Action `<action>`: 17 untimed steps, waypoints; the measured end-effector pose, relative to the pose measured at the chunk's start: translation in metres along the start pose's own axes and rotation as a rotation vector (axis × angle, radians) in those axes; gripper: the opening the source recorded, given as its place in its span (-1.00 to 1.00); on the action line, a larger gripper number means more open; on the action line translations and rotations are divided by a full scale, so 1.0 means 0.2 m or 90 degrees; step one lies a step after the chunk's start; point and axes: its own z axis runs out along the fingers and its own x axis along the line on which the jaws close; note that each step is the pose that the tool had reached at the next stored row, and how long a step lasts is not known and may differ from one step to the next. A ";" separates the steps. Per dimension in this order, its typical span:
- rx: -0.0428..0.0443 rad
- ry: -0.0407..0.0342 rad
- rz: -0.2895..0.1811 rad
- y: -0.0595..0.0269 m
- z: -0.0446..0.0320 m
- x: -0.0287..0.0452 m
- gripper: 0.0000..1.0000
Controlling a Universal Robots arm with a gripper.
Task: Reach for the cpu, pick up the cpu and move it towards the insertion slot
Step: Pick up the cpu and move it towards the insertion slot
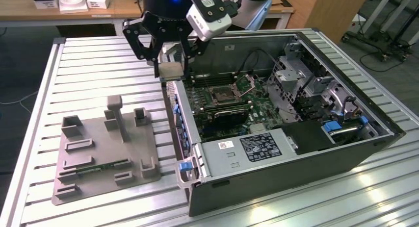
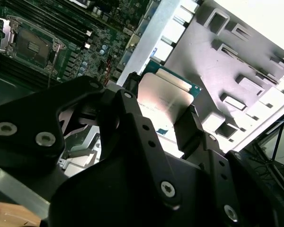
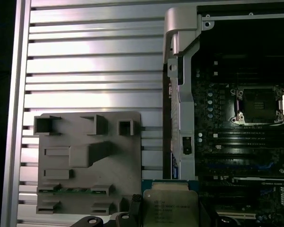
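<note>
The cpu point(image 1: 171, 69) was held clamped between the fingers of the gripper point(image 1: 169, 66), raised clear of the slatted aluminium table point(image 1: 98, 65). In the exterior view, the chip was positioned above the near wall of the open computer case point(image 1: 366, 143), at the case edge nearest the exterior view's left. In both wrist views, the silvery metal top of the cpu point(image 2: 162, 97) point(image 3: 171, 208) was seen between 2 black fingers point(image 2: 189, 127), with its pale green-edged rim projecting past the fingertips.

The insertion slot point(image 1: 226, 93) was located on the motherboard point(image 1: 258, 112) inside the case, apart from the cpu and toward the exterior view's right of it. Its hinged silver bracket point(image 1: 246, 81) was raised, and the dark centre of the socket was exposed. The slot was also seen in the first wrist view point(image 3: 258, 105) and in the second wrist view point(image 2: 32, 46).

The grey tray point(image 1: 105, 148) lay on the table at the exterior view's left, well apart from the gripper. A thin green memory stick point(image 1: 98, 168) was seated in 1 of its channels.
</note>
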 end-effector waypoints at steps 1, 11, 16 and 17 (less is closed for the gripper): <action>0.0000 0.0000 0.000 0.000 0.000 -0.004 0.09; 0.0000 0.0000 0.000 0.000 0.001 -0.049 0.09; 0.0001 0.0001 0.000 0.000 0.001 -0.082 0.09; 0.0000 0.0000 0.000 0.000 0.002 -0.090 0.09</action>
